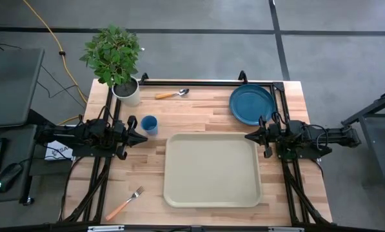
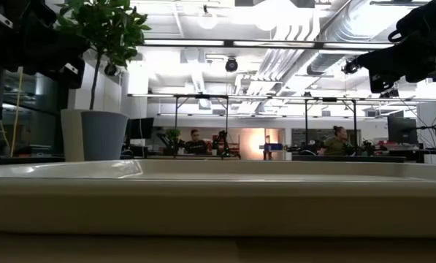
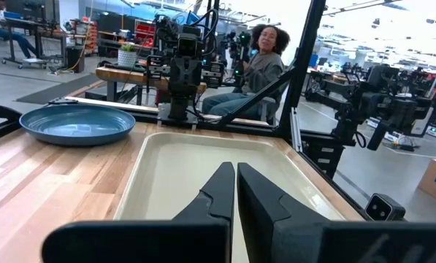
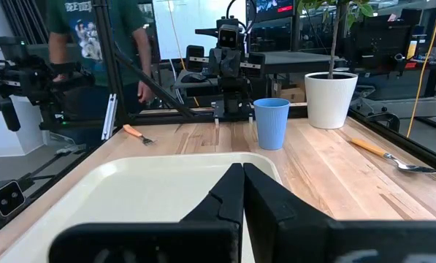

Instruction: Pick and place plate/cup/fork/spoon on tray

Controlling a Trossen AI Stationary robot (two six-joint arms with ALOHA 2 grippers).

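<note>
Tray [image 1: 211,169] centre, bare; plate [image 1: 251,104] at 1 o'clock, cup [image 1: 149,124] at 10, spoon [image 1: 173,94] at 11, fork [image 1: 125,203] at 8; left gripper [image 1: 142,138] and right gripper [image 1: 249,136] flank tray, jaws together.

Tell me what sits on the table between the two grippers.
The tray, with nothing on it, lies between the left gripper and the right gripper, both shut. The high view shows it best.

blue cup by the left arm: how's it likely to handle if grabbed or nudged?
The cup stands upright, taller than wide, with faint ribs, so a high nudge would probably tip it. It looks thin-walled and likely light; a hard squeeze may deform it. On its side it would probably roll.
</note>
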